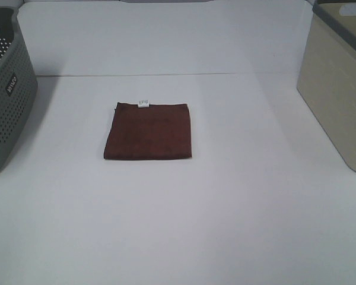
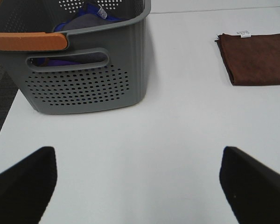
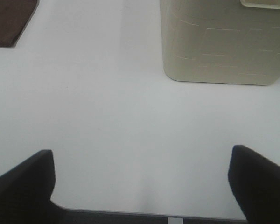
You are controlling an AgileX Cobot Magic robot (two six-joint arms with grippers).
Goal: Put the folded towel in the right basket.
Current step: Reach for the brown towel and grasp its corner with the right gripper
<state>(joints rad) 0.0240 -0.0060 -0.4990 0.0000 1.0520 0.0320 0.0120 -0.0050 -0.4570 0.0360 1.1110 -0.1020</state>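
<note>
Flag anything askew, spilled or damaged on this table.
Nothing stands out. The folded towel lies flat and neat on the table, white tag at its far edge. The grey basket on the left and the beige basket on the right both stand upright. The left tool and right tool are open, holding nothing.

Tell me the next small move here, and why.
Probably reach the right hand toward the folded towel, aiming at its right edge. It lies flat mid-table with nothing gripping it. That hand is open and empty, and it sits on the same side as the beige basket, so the carry looks short.
</note>
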